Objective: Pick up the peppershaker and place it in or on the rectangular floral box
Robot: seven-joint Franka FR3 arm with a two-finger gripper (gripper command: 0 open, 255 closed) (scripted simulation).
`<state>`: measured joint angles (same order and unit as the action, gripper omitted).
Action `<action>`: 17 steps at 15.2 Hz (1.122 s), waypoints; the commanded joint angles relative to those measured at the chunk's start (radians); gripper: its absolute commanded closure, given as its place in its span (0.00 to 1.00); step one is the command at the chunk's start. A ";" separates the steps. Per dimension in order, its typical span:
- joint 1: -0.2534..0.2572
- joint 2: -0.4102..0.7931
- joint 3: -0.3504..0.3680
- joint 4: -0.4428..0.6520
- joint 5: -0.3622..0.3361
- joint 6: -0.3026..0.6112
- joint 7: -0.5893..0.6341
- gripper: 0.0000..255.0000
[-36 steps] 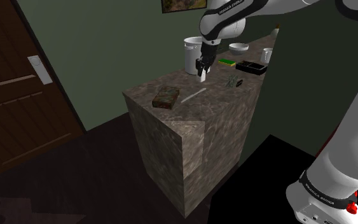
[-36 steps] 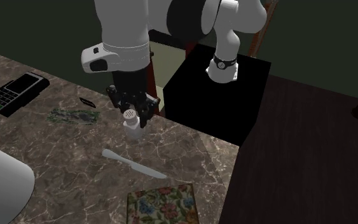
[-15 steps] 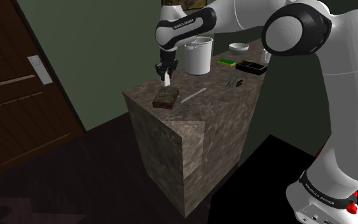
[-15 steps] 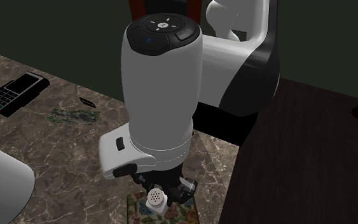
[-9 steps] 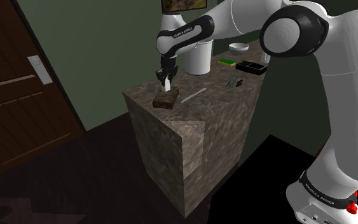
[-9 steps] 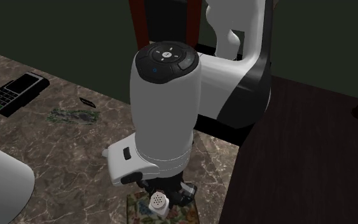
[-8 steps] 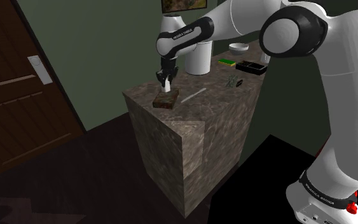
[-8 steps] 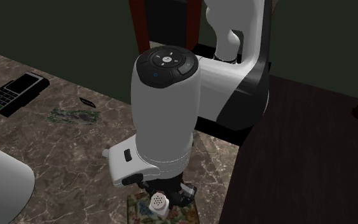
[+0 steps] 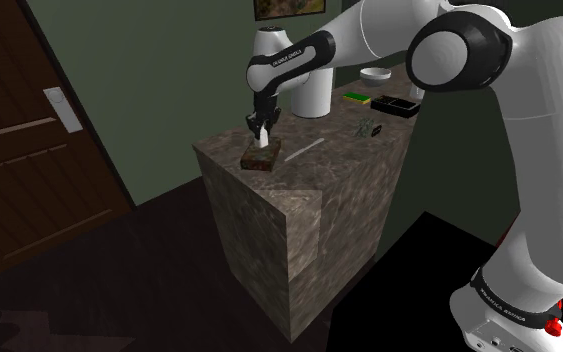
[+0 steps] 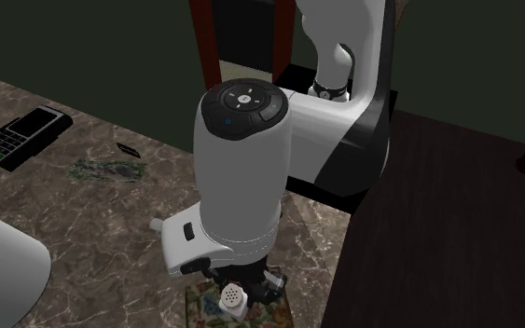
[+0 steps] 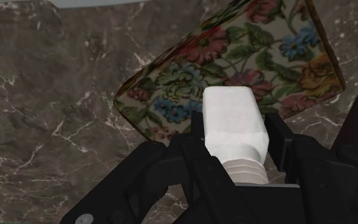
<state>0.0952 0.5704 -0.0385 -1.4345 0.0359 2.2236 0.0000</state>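
One arm, one gripper (image 9: pixel 259 127). From the stand the arm climbs, bends over the counter (image 9: pixel 300 225) and ends in a wrist pointing straight down over the floral box (image 9: pixel 261 158). In the second exterior view the last white link stands nearly upright above the box (image 10: pixel 275 317), round dark cap uppermost, black gripper (image 10: pixel 238 295) below it.

Fingers pinch the white pepper shaker (image 9: pixel 261 141) from two sides; in the wrist view the gripper (image 11: pixel 234 130) has a finger pressed against each flank of the shaker (image 11: pixel 233 122), which hangs bottom-first over the box's flowered lid (image 11: pixel 234 51). The holed top of the shaker (image 10: pixel 232 296) faces up between the fingers. The shaker sits directly over the box, low; whether its base touches the lid cannot be told.

The counter is dark veined marble (image 11: pixel 56 127), and the box lies near its corner. A white knife (image 9: pixel 304 148) lies just beside the box. Farther back from the box stand a tall white pot (image 9: pixel 311 94) and a black card terminal. The terminal lies well apart from the box.

Room: dark green wall (image 9: pixel 159 100) behind the box, brown panelled door (image 9: pixel 29 140) with a white handle plate off to the side, dark floor (image 9: pixel 139 290).
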 commanded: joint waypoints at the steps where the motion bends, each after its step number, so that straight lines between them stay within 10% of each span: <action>1: 0.000 0.000 0.000 0.000 0.000 0.000 0.000 1.00; 2: 0.000 0.000 0.000 0.000 0.000 0.000 0.000 0.00; 17: 0.001 -0.073 -0.002 0.010 -0.003 -0.083 0.002 0.00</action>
<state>0.0963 0.4976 -0.0406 -1.4248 0.0328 2.1415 0.0017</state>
